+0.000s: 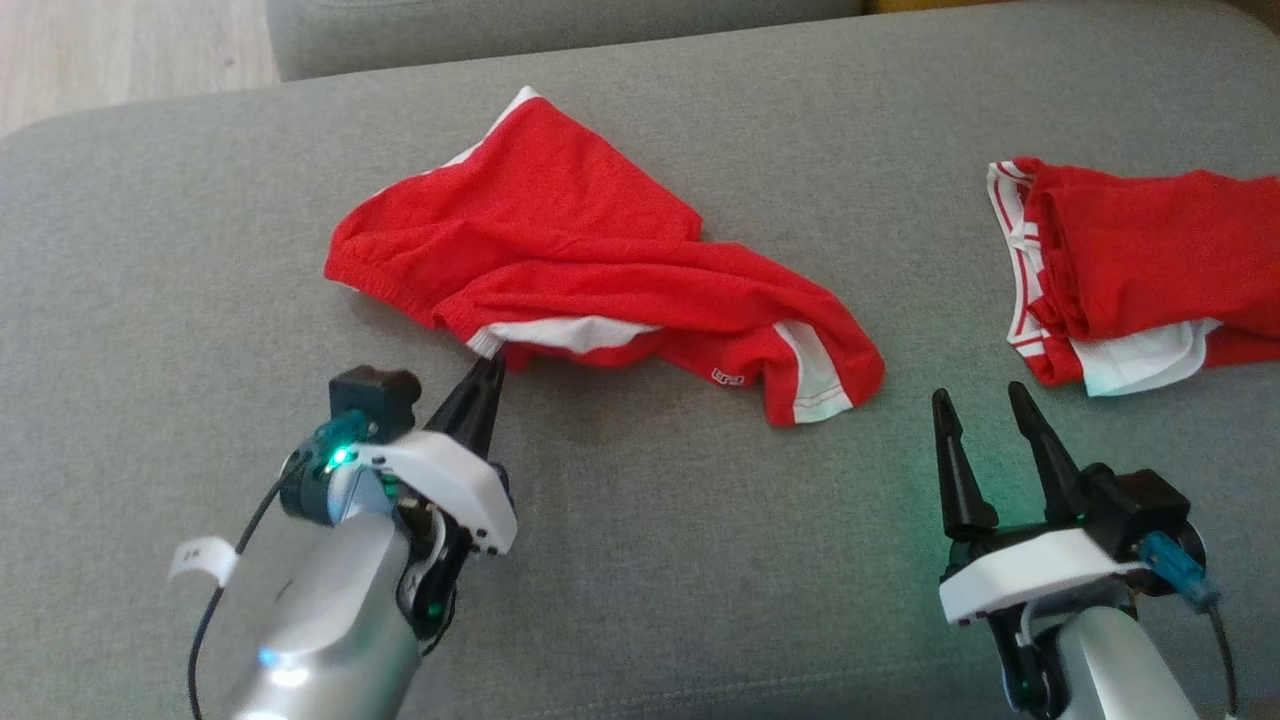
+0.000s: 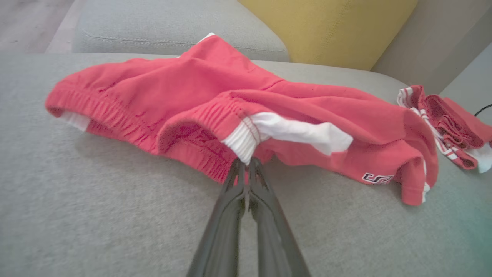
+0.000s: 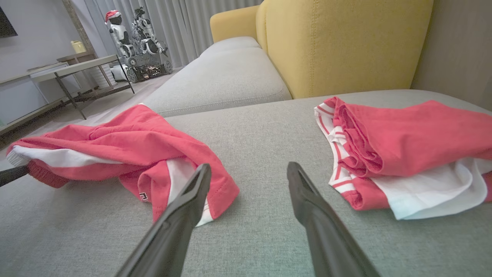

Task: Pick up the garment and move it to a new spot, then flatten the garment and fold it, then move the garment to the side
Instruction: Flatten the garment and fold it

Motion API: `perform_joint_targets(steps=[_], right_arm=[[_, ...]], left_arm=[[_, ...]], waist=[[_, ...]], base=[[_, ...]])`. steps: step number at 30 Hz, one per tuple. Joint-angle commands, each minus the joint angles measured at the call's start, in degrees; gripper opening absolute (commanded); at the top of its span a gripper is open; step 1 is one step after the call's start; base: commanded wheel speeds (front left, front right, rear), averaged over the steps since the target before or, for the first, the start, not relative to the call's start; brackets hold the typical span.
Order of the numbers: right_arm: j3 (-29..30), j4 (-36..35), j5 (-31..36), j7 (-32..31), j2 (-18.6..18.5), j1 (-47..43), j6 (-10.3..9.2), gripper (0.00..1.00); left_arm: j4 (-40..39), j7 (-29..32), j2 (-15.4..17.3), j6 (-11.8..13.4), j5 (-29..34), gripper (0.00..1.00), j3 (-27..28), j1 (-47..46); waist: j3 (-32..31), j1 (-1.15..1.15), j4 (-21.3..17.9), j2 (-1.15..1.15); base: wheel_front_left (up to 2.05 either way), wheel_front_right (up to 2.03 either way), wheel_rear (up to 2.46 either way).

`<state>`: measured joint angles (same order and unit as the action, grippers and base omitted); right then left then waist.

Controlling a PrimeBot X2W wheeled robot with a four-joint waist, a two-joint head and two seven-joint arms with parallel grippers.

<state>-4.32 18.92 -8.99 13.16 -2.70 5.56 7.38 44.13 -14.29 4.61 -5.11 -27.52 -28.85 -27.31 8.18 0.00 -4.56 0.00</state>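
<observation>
Jaws of the left gripper (image 1: 489, 365) are pinched together on the white waistband patch at the near edge of the red garment (image 1: 580, 240). Those of the right gripper (image 1: 978, 392) stand apart over the sofa cushion (image 1: 150, 300). The lift is best done slowly, probably with the right taking the hem. The garment lies crumpled mid-cushion, its long axis left to right, waistband left and leg hem right.

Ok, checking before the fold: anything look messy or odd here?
The red shorts lie crumpled and twisted on the grey cushion, white waistband pinched by the left gripper. The other red garment, to the right, sits loosely folded. Nothing looks damaged.
</observation>
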Motion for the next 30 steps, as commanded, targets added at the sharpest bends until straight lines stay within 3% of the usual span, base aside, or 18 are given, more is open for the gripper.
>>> perform_joint_targets(steps=[1,15,24,30], right_arm=[[-1.1,-1.5,0.4,0.4,-0.2,1.6,0.11,1.0],[-9.2,2.3,1.6,-7.4,-0.2,2.6,0.11,1.0],[-7.0,8.3,-7.6,-9.7,-0.2,6.5,0.11,1.0],[-6.8,13.0,-7.9,-9.2,-0.2,10.0,0.11,1.0]], left_arm=[[-2.5,-0.7,1.7,0.5,0.8,0.0,2.2,0.2],[-7.9,-0.7,3.2,2.1,3.8,0.0,3.5,3.6],[-9.3,-0.7,2.8,2.0,5.0,0.0,2.7,2.7],[-9.6,-0.7,2.6,1.9,5.4,0.0,2.3,2.1]], waist=[[-0.6,0.0,0.6,0.0],[-1.6,0.0,2.5,0.0],[-0.2,0.0,4.1,0.0],[0.9,0.0,4.7,0.0]], base=[[0.0,0.0,0.0],[0.0,0.0,0.0],[0.0,0.0,0.0],[0.0,0.0,0.0]])
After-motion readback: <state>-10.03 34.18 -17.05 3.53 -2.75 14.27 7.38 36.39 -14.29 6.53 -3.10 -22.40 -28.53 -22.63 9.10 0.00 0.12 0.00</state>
